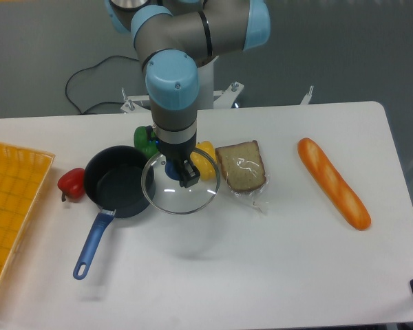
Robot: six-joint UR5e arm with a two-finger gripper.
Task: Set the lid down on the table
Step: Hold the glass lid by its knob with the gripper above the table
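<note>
The table [275, 268] has bare white surface toward the camera, but the lid [180, 185] hangs above it, overlapping the pan [118, 181] rim at left and close to the bread [242, 167] and yellow pepper [205, 157] at right — lowered where it is, I judge it could land on the pan edge, tilt and slide, or nudge the bread. The gripper [175, 168] looks clamped on the lid's blue knob, a small hold that might let the glass swing. No brand, label or writing is readable anywhere.
</note>
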